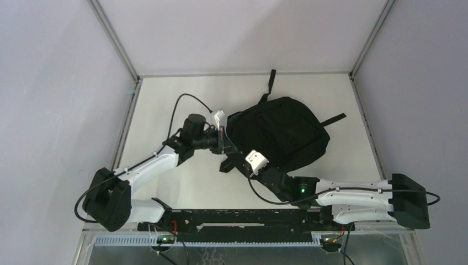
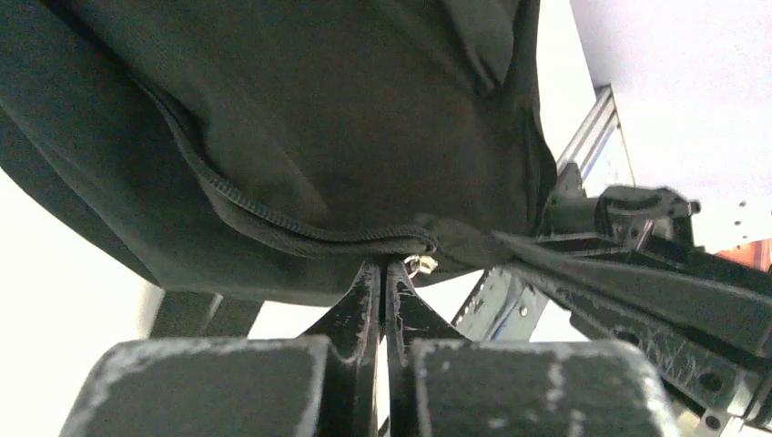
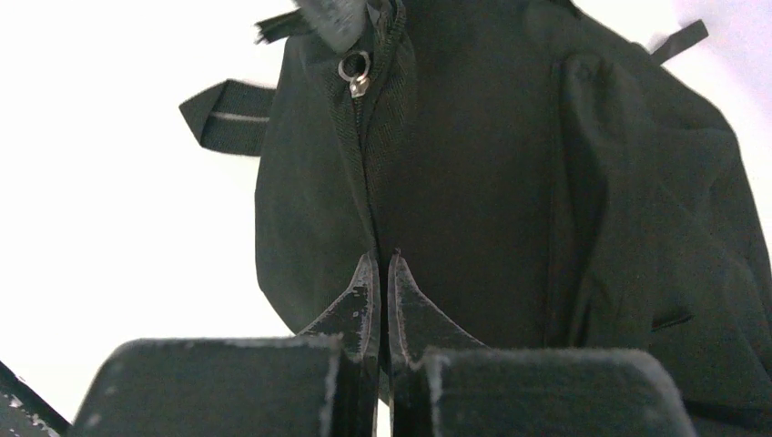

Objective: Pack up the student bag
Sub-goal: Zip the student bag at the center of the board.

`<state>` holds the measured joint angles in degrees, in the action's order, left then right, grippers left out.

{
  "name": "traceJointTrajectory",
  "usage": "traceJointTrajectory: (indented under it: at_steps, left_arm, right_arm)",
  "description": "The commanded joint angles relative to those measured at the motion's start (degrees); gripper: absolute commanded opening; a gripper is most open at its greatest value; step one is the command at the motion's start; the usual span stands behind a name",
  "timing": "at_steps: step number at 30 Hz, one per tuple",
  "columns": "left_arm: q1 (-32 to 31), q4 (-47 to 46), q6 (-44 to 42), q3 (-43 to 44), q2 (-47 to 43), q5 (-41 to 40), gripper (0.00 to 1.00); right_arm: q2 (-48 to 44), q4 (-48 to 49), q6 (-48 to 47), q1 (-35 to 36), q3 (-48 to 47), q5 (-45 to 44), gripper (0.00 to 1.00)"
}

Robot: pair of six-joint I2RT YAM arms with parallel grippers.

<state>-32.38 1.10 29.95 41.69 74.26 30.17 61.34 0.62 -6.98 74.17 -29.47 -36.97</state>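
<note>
Reaching from their bases at the near edge of the white table (image 1: 182, 99), both arms bend inward toward the same side of the student bag (image 1: 281, 135). The right arm (image 1: 342, 193) runs low from the right and ends at the bag's near left corner. The left arm (image 1: 149, 165) comes in from the left and meets the bag's left edge a little farther back.

The right gripper (image 3: 383, 259) is clenched, its two dark fingers pressed flat together. The tips lie against the black fabric just beside the closed zipper line (image 3: 369, 182); whether any cloth is caught between them I cannot tell. The left gripper (image 2: 382, 269) is also clenched, clamped on the bag's edge right under the zipper seam. A small metal zipper pull (image 2: 421, 265) hangs just beside its tips, and the fabric there is raised off the table.

Beyond the grippers the bag lies slumped, right of the table's centre. One black strap (image 1: 334, 118) sticks out to its right and another, the far strap (image 1: 271, 80), points toward the back wall.
</note>
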Motion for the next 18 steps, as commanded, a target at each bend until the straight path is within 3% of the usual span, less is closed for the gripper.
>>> traceJointTrajectory:
  at_steps: [1, 10, 16, 17, 18]
  left_arm:
    - [5.7, 4.3, -3.5, 8.1, 1.2, -9.5, 0.00]
    - [10.9, 15.4, -8.6, 10.0, -2.1, -13.0, 0.00]
    - [11.6, 13.2, -7.0, 6.6, -3.8, -10.8, 0.00]
    - [11.6, 12.1, -6.3, 6.1, -3.7, -9.2, 0.00]
    - [11.5, 11.1, -5.6, 5.7, -3.3, -7.4, 0.00]
  right_arm:
    - [-2.9, -3.2, 0.7, 2.0, 0.5, -4.2, 0.00]
    - [-2.0, -7.0, -0.3, 2.6, 1.5, -8.0, 0.00]
    - [-3.8, -7.6, -0.2, 2.3, 1.8, -7.5, 0.00]
    - [-4.1, -7.6, -0.1, 2.4, 1.6, -6.9, 0.04]
    - [-4.5, -8.9, -0.2, 2.4, 0.8, -4.4, 0.39]
